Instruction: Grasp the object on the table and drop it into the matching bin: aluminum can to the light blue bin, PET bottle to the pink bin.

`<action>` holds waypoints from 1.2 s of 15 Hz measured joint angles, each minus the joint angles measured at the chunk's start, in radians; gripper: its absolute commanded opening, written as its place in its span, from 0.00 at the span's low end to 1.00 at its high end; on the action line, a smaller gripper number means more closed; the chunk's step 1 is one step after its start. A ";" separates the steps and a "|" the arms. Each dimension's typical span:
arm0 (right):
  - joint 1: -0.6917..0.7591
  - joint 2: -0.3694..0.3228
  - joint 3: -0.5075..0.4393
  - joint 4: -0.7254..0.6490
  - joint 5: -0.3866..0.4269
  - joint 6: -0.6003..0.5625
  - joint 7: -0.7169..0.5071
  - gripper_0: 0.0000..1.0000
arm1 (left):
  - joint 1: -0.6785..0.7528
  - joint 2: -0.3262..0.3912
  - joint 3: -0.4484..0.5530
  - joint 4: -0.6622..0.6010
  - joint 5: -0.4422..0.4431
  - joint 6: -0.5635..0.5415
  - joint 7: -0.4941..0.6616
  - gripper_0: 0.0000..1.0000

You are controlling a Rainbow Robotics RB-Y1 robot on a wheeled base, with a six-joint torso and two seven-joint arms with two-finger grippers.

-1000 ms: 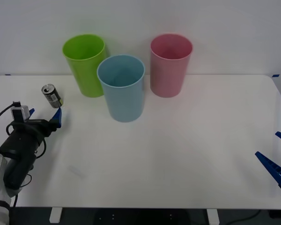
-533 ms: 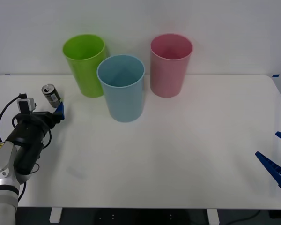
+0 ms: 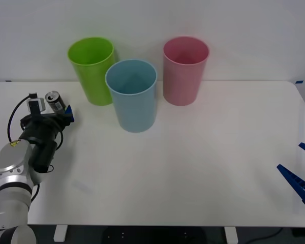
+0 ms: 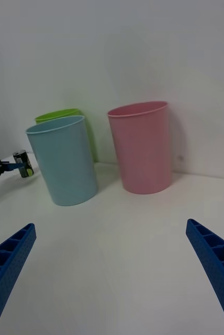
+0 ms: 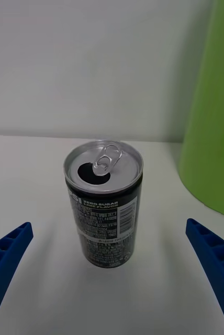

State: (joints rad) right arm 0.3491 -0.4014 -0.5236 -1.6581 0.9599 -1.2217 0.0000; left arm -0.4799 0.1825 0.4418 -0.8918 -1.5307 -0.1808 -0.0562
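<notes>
The small dark aluminum can (image 3: 54, 100) stands upright on the white table (image 3: 193, 168) at the far left, just left of the lime green bin. My left gripper (image 3: 60, 110) is at the can, open. In the left wrist view the can (image 5: 104, 204) stands just beyond and between the two spread blue fingers (image 5: 7, 251), untouched. The light blue bin (image 3: 132, 96) stands right of the can, and the pink bin (image 3: 184, 71) farther right. My right gripper (image 3: 290, 156) hangs open over the table's right edge, holding nothing.
A lime green bin (image 3: 91, 68) stands close beside the can, and its wall (image 5: 214, 120) shows in the left wrist view. From the right wrist, the light blue bin (image 4: 65, 162) and pink bin (image 4: 142, 149) stand ahead, with bare table before them.
My left gripper has moved forward toward the back of the table and closed in on the can. The can, the bins and the right arm have not moved.
</notes>
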 measured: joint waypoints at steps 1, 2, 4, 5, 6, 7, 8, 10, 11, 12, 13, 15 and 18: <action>0.000 0.000 0.000 0.000 0.000 0.000 0.000 1.00 | -0.022 0.000 0.000 0.024 -0.008 0.026 -0.002 1.00; 0.000 0.000 0.000 0.000 0.000 0.000 0.000 1.00 | -0.040 0.000 0.000 0.045 -0.014 0.050 -0.003 1.00; 0.000 0.000 0.000 0.000 0.000 0.000 0.000 1.00 | -0.074 0.001 0.000 0.080 -0.025 0.099 -0.004 1.00; 0.000 0.000 0.000 0.000 0.000 0.000 0.000 1.00 | -0.086 0.000 0.000 0.095 -0.030 0.117 -0.005 1.00; 0.000 0.000 0.000 0.000 0.000 0.000 0.000 1.00 | -0.102 0.000 0.000 0.115 -0.035 0.133 -0.006 1.00; 0.000 0.000 0.000 0.000 0.000 0.000 0.000 1.00 | -0.117 0.000 0.000 0.136 -0.038 0.144 -0.007 1.00; 0.000 0.000 0.000 0.000 0.000 0.000 0.000 1.00 | -0.130 0.001 0.000 0.153 -0.041 0.156 -0.007 1.00; 0.000 0.000 0.000 0.000 0.000 0.000 0.000 1.00 | -0.148 0.000 0.000 0.179 -0.049 0.176 -0.007 1.00; 0.000 0.000 0.000 0.000 0.000 0.000 0.000 1.00 | -0.151 0.000 -0.001 0.181 -0.052 0.186 -0.006 1.00; 0.000 0.000 0.000 0.000 0.000 0.000 0.000 1.00 | -0.155 0.000 -0.001 0.182 -0.054 0.194 -0.006 1.00; 0.000 0.000 0.000 0.000 0.000 0.000 0.000 1.00 | -0.158 0.000 -0.002 0.182 -0.056 0.202 -0.007 1.00; 0.000 0.000 0.000 0.000 0.000 0.000 0.000 1.00 | -0.165 0.000 -0.004 0.187 -0.059 0.213 -0.007 1.00; 0.000 0.000 0.000 0.000 0.000 0.000 0.000 1.00 | -0.166 0.000 -0.013 0.188 -0.058 0.224 -0.005 0.83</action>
State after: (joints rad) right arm 0.3491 -0.4014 -0.5236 -1.6581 0.9599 -1.2217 0.0000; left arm -0.6458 0.1825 0.4292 -0.7039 -1.5884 0.0431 -0.0615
